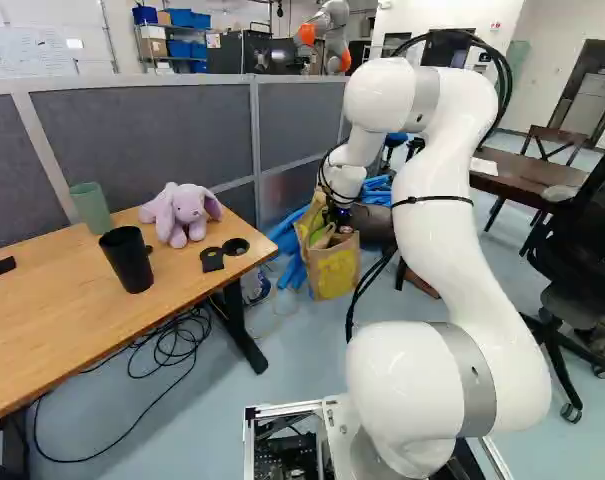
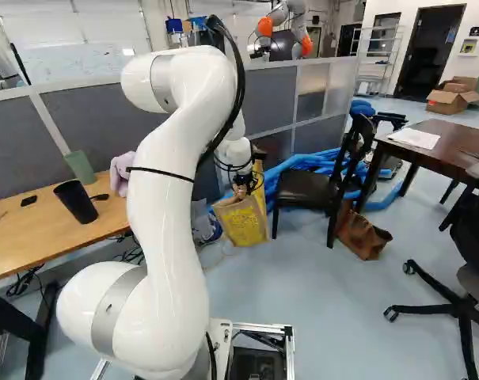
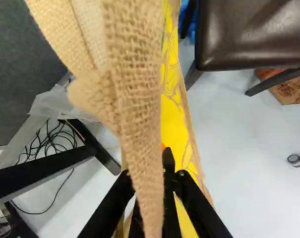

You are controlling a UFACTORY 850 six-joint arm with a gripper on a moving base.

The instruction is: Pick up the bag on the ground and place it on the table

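Reaching forward and down past a table (image 1: 42,330) bearing a black cup (image 1: 128,262), a green cup (image 1: 91,208) and a plush toy (image 1: 182,212). Ends in the gripper (image 1: 339,215), with fingers drawn in on the strap (image 3: 137,109) of the bag (image 1: 334,272), seemingly pinching it, though partly hidden by the cloth. Has the bag low beyond the table's end, near a dark chair (image 2: 304,190) and blue tubes (image 2: 290,167). Farther off, shows a partition (image 1: 147,130), then another robot (image 1: 332,20).
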